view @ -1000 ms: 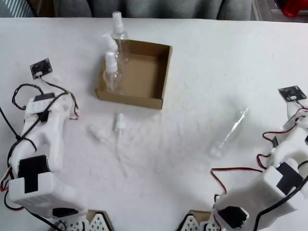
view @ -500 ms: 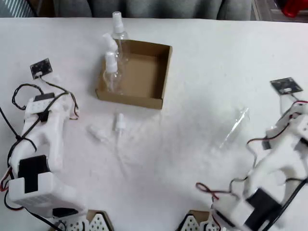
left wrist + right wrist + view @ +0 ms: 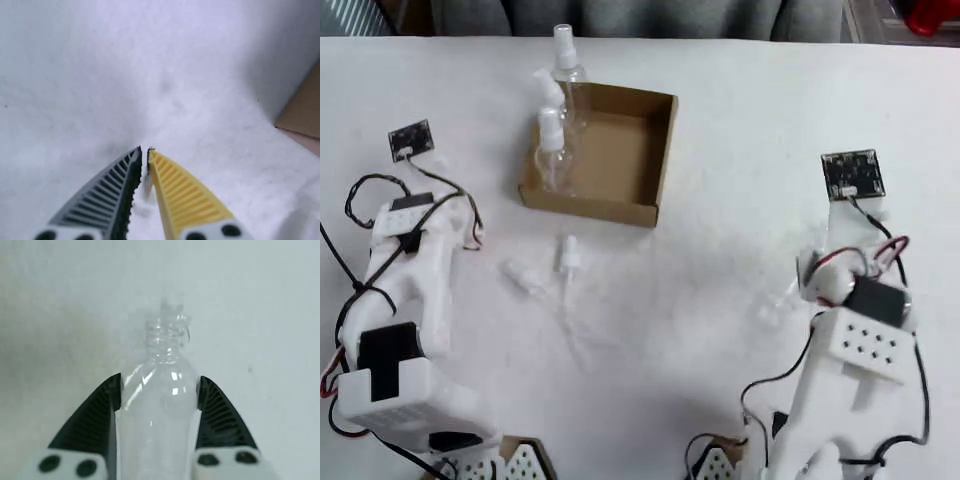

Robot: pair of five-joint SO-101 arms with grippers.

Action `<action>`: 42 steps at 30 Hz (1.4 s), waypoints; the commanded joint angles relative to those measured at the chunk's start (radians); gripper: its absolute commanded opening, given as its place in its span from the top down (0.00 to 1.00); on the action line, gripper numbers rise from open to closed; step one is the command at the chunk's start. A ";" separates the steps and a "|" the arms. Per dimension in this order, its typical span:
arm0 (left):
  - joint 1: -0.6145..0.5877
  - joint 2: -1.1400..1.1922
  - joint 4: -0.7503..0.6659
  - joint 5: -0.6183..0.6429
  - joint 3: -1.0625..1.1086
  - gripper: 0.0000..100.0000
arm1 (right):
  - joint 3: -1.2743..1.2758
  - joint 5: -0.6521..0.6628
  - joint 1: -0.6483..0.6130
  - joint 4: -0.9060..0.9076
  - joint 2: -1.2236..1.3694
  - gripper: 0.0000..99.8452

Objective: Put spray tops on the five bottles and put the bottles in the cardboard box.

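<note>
White cloth covers the table, with wide bare room across its middle and far right. One cardboard box sits toward the far left. Three capped bottles stand at its left wall and far corner, and two loose spray tops lie just before it. The right gripper, spread, straddles one uncapped bottle near the right edge. The left gripper, pressed together, hangs over bare cloth.

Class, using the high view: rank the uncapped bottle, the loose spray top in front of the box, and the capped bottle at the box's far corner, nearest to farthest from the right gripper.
1. Uncapped bottle, lying between the right gripper's fingers.
2. Loose spray top, just in front of the cardboard box.
3. Capped bottle, at the box's far corner.
</note>
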 commanded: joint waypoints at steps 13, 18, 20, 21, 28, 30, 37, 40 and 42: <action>0.015 -0.071 0.117 0.028 -0.054 0.98 | 0.089 -0.371 -0.240 -0.110 -0.053 0.98; 0.062 -0.222 0.222 0.112 -0.023 0.98 | 0.190 -0.445 -0.236 -0.240 -0.054 0.98; 0.094 -0.274 0.221 0.112 0.009 0.98 | 0.227 -0.430 -0.237 -0.271 -0.054 0.98; 0.111 -0.300 0.221 0.114 0.026 0.98 | 0.241 -0.422 -0.237 -0.283 -0.054 0.98; 0.268 -0.415 0.143 0.112 0.158 0.97 | 0.287 -0.381 -0.240 -0.312 -0.054 0.98; 0.286 -0.417 0.097 0.115 0.196 0.94 | 0.288 -0.379 -0.242 -0.312 -0.051 0.98; 0.280 -0.406 0.064 0.118 0.265 0.83 | 0.288 -0.345 -0.245 -0.312 -0.048 0.98; 0.285 -0.344 0.063 0.146 0.272 0.83 | 0.288 -0.344 -0.243 -0.312 -0.047 0.98; 0.278 -0.278 0.075 0.152 0.232 0.83 | 0.288 -0.344 -0.245 -0.311 -0.047 0.98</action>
